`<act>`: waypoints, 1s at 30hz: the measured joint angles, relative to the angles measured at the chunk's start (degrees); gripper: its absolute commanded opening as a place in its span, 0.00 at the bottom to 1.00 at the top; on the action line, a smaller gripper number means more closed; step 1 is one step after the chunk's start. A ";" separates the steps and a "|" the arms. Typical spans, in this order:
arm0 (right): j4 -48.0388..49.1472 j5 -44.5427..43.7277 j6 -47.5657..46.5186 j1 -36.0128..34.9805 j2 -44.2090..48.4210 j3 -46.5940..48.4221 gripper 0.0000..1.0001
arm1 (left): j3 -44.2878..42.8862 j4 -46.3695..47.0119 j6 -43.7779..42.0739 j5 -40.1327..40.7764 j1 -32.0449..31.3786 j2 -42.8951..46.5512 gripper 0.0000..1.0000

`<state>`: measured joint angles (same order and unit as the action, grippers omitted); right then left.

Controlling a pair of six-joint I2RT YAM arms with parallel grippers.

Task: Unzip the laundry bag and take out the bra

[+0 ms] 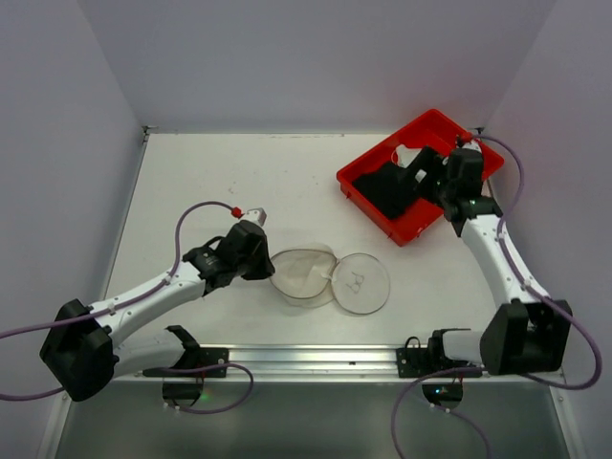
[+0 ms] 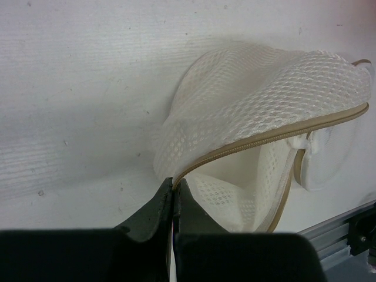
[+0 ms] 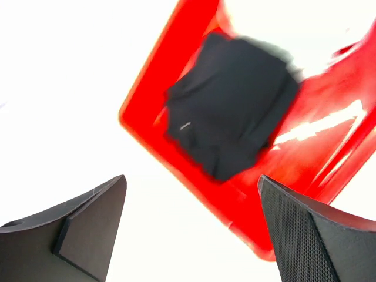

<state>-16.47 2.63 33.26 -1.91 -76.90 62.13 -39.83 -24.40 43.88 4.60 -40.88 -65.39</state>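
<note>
Top view first: the laundry bag lies low on the surface between the two arms, its printed round end flat to the right, and your left hand sits at the bag's left edge. Far right, the right hand hangs over the red tray, where the white bra lies, well apart from the bag. So the removal looks done. Now the left wrist view, which shows what the overhead cannot: the mesh gapes wide along the tan zip edge and no bra shows inside. The left hand is pressed together right where that edge ends, apparently nipping it. Judge this bag as very light and floppy, stiff only at its rims. Grip the zip edge or a rim, since bare mesh will likely bunch and slide. Over to the right wrist view, which settles that hand: the right hand is spread wide with nothing between its pads. The bra is crumpled below in the red tray, blurred here. It looks soft and limp, so pinch a fold if you must move it.
</note>
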 measured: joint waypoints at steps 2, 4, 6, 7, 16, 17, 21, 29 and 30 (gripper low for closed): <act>0.37 0.46 0.11 -3.48 6.56 -4.63 0.92 | -0.13 -0.02 -0.02 0.02 0.00 -0.57 0.00; 1.73 1.53 0.87 -8.79 11.89 -11.30 0.92 | -0.52 -0.07 -0.15 0.07 0.00 -1.60 0.00; 2.47 2.84 2.03 -13.68 14.84 -18.23 0.91 | -1.46 -0.09 -0.37 0.07 0.02 -3.08 0.00; 2.10 3.37 2.91 -16.33 15.56 -21.81 0.92 | -2.05 -0.11 -0.59 0.09 0.07 -3.82 0.00; -2.93 1.44 9.05 -22.88 18.53 -37.33 0.94 | -7.04 -0.44 -2.12 1.11 2.21 -9.64 0.00; -2.86 1.36 9.35 -22.88 18.78 -37.35 0.94 | -7.04 -0.87 -2.34 1.31 2.38 -9.66 0.00; -2.03 1.29 10.10 -22.99 18.16 -37.35 0.93 | -7.04 -2.82 -2.67 2.08 3.02 -8.63 0.00; -2.62 1.22 10.25 -25.18 19.98 -37.22 0.88 | -5.22 -7.89 -2.97 4.20 3.87 -0.79 0.00; -3.21 1.01 10.27 -25.33 20.92 -36.96 0.87 | -4.85 -8.37 -2.97 4.26 3.87 -0.33 0.00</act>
<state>-19.68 3.64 43.53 -27.24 -55.99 25.17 -44.69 -32.77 40.91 8.86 -37.01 -65.71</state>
